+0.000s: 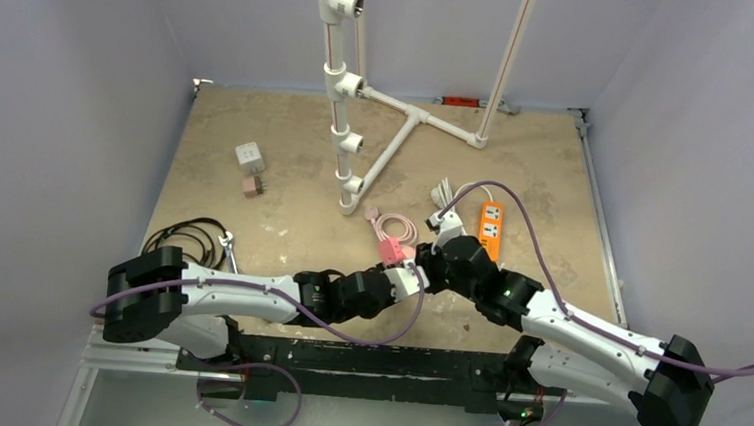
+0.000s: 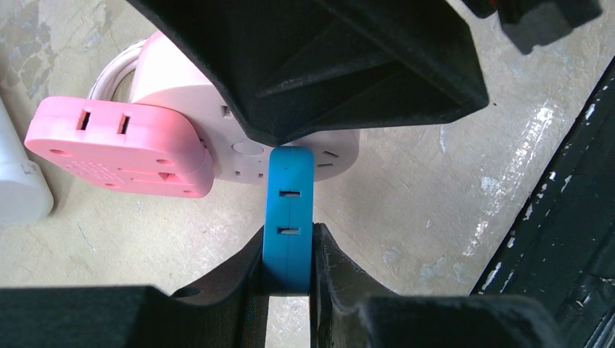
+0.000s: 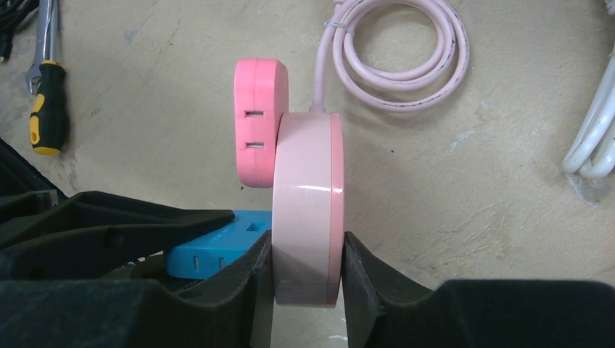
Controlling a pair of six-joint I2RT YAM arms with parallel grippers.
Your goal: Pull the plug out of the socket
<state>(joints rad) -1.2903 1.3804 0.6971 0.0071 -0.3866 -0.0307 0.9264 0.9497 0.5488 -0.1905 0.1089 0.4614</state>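
Left tool [image 2: 289, 255] pinches the blue plug [image 2: 290, 190], right tool [image 3: 307, 270] clamps the socket [image 3: 304, 167], so it should pull straight away from the socket, no twisting.

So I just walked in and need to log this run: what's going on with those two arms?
Over the middle of the table, the right gripper is shut on a round pink socket, holding it on edge. The left gripper is shut on a blue plug stuck into the socket's face. A pink plug sits in the same socket, untouched. The blue plug looks not yet pulled free: it lies against the socket.
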